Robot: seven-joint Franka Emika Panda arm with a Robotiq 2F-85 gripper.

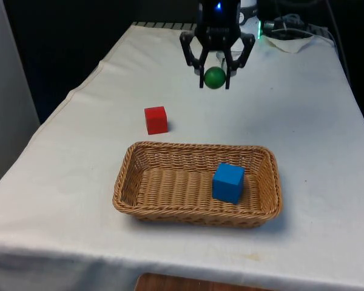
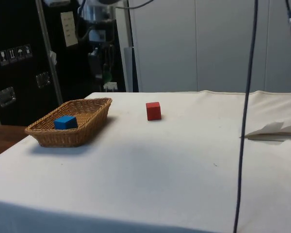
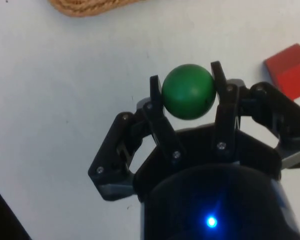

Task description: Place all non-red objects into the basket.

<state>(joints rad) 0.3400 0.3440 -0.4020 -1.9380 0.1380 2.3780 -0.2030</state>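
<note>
The gripper [image 1: 215,77] pinches the green ball [image 1: 215,77] above the cloth, and the basket [image 1: 139,200] with the blue cube [image 1: 228,182] lies toward six o'clock in the front view.

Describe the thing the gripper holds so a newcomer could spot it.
Start at the wicker basket and look beyond it, past the red cube. The gripper hangs there, clamping a green ball, the one round thing here.

Woven wicker basket [image 1: 133,182], matt white cloth [image 1: 315,133]
</note>
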